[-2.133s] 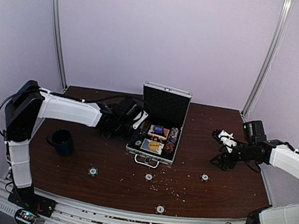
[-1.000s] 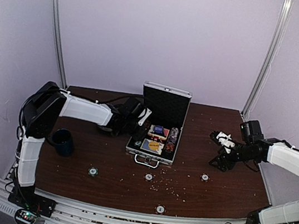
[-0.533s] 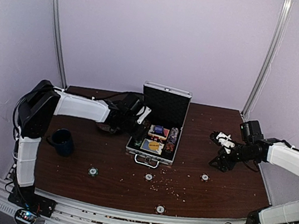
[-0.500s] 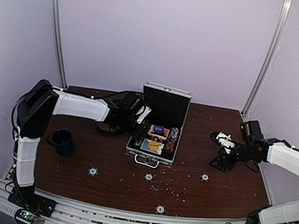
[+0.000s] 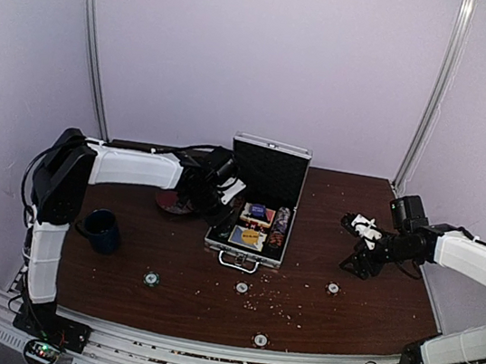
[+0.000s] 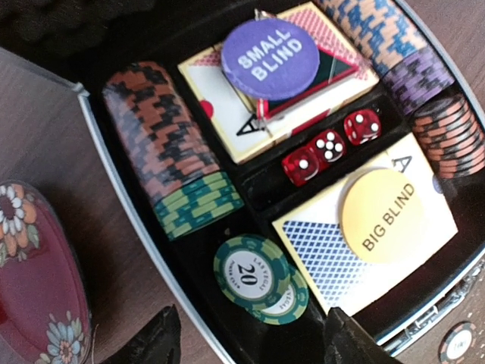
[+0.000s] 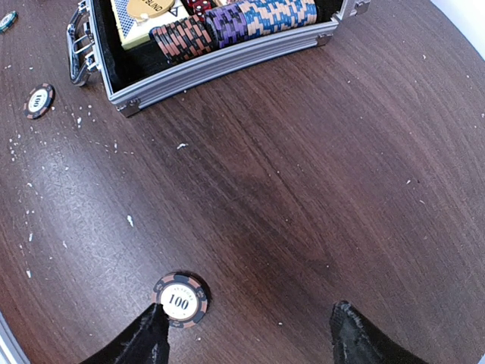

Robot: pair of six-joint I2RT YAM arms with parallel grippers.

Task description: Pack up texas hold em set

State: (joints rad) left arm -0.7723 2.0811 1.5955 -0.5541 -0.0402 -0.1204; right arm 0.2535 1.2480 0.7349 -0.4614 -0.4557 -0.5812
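Observation:
The silver case (image 5: 280, 253) lies open mid-table, lid up. In the left wrist view its black lining (image 6: 189, 258) holds rows of chips (image 6: 168, 148), red dice (image 6: 330, 145), card boxes, a purple "small blind" disc (image 6: 270, 48) and a yellow "big blind" disc (image 6: 380, 210). My left gripper (image 6: 254, 349) is open and empty above two green 20 chips (image 6: 250, 271) lying flat in the case's left side; it also shows in the top view (image 5: 221, 208). My right gripper (image 7: 250, 337) is open over bare table, its left fingertip next to a 100 chip (image 7: 179, 299).
Loose chips lie on the table in front of the case (image 5: 152, 278) (image 5: 242, 287) (image 5: 261, 339) (image 5: 333, 288). A red patterned plate (image 5: 174, 202) sits left of the case. A dark blue mug (image 5: 101, 230) stands at the left. Crumbs are scattered near the front.
My left gripper has moved right from over the plate to the case's left side, uncovering the plate. The right arm shifted slightly left at first, then stayed still.

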